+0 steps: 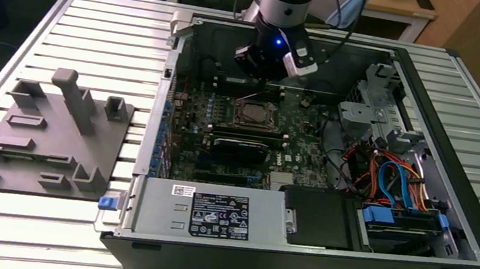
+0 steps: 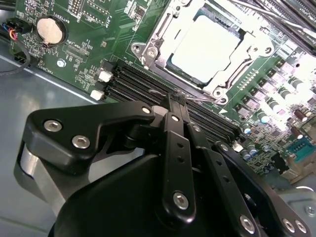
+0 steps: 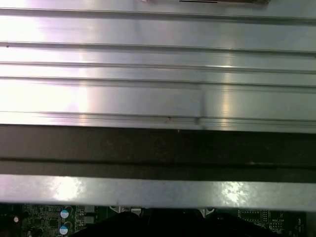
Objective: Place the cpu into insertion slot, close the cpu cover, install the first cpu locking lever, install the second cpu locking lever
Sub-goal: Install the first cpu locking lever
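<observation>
The cpu (image 2: 210,47) lies flat in the insertion slot (image 1: 256,112), its silvery top glaring bright. The cpu cover (image 2: 153,47) lies down around it as a metal frame. A thin wire locking lever (image 2: 197,97) runs along the socket's edge nearest the gripper. My gripper (image 2: 176,97) has its black fingers pressed together, with the tips right at that lever beside the socket; I cannot tell whether they touch it. In the exterior view the gripper (image 1: 263,76) hangs inside the open computer case, just behind the socket.
Long black memory slots (image 2: 148,86) lie between the gripper and the socket. A coin battery (image 2: 51,30) sits on the green board. The case walls (image 1: 167,99), a power supply (image 1: 208,216) and cabled drive bays (image 1: 397,186) ring the board. A grey fixture plate (image 1: 45,139) lies at the exterior view's left.
</observation>
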### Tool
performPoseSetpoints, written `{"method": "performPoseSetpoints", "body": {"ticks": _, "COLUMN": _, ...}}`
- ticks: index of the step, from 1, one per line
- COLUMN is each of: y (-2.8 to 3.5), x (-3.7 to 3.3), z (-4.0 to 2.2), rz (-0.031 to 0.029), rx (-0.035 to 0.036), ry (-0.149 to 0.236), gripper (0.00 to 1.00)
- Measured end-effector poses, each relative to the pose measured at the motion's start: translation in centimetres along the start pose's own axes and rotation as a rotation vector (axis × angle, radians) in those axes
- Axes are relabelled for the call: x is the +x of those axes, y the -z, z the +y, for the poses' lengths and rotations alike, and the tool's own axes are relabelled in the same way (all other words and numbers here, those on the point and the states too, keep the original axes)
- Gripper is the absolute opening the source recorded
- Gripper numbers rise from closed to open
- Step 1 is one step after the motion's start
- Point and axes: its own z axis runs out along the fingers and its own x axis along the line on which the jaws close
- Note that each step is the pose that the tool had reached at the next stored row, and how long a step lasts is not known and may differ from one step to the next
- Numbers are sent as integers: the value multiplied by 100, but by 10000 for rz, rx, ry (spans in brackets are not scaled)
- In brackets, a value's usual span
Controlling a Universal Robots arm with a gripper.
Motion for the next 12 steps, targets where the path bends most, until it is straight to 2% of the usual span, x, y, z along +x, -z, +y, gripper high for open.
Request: {"method": "performPoseSetpoints", "body": {"ticks": 12, "y": -40, "x": -23, "z": -13, "rz": -13, "rx": -73, "ry": -154, "gripper": 10}}
